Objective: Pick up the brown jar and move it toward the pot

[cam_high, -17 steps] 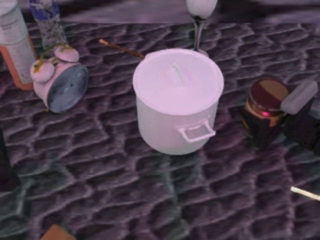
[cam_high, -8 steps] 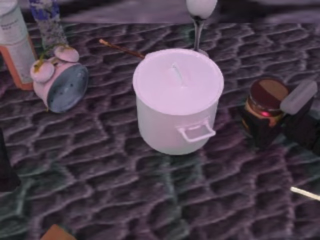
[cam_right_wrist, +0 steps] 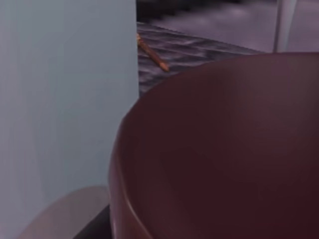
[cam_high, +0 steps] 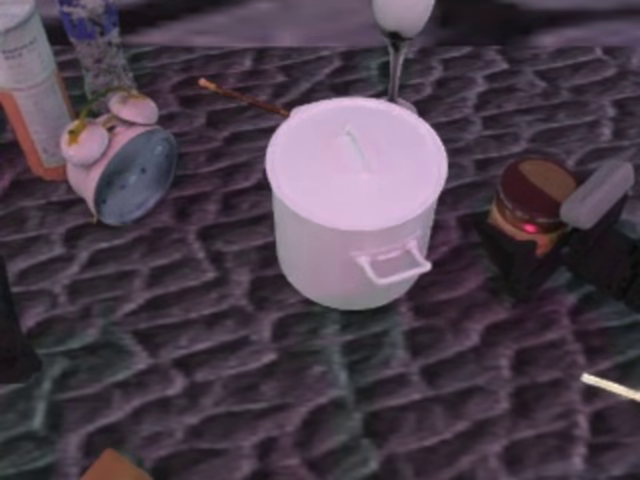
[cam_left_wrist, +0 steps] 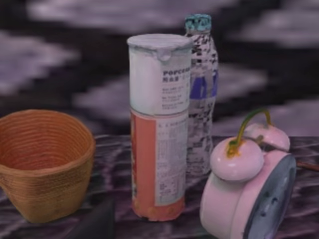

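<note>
Right claw (cam_high: pixel 545 232) sits at the tabletop's right side, its dark fingers open around the one small round glass jar with a dark brown-maroon lid and yellow-tan label (cam_high: pixel 532 205). That brown jar stands near the single large white, pinkish-tinted cylindrical pot with a flat lid and loop side handle (cam_high: pixel 355 200), apart from it, on the pot's right. In the right wrist view the jar's maroon lid (cam_right_wrist: pixel 224 149) fills most of the picture, with the pot's pale wall (cam_right_wrist: pixel 65 99) just beside it.

Behind the pot stands one stemmed wine glass (cam_high: pixel 400 30), and one thin brown stick (cam_high: pixel 240 97) lies on the dark patterned tabletop (cam_high: pixel 200 330). At the left are one pink alarm clock with two bells (cam_high: pixel 115 155), one tall white-and-orange canister (cam_high: pixel 30 90) and one clear plastic bottle (cam_high: pixel 95 45). One woven orange basket (cam_left_wrist: pixel 42 164) shows in the left wrist view.

Of the left claw I cannot tell the state.
</note>
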You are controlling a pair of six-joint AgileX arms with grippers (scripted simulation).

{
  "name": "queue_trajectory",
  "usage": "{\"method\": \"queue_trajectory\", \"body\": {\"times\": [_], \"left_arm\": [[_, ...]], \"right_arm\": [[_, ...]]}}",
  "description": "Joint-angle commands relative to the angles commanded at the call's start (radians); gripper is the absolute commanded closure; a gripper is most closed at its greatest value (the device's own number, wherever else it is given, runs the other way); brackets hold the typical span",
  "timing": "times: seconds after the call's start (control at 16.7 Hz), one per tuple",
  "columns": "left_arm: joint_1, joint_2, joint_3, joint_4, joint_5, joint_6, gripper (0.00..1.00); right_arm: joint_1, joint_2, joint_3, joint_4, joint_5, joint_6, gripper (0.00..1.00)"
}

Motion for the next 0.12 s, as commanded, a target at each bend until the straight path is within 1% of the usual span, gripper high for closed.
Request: {"method": "queue_trajectory", "body": {"times": [0.12], "left_arm": [[0.000,0.000,0.000,0.000,0.000,0.000,0.00]], "right_arm": [[0.000,0.000,0.000,0.000,0.000,0.000,0.00]]}}
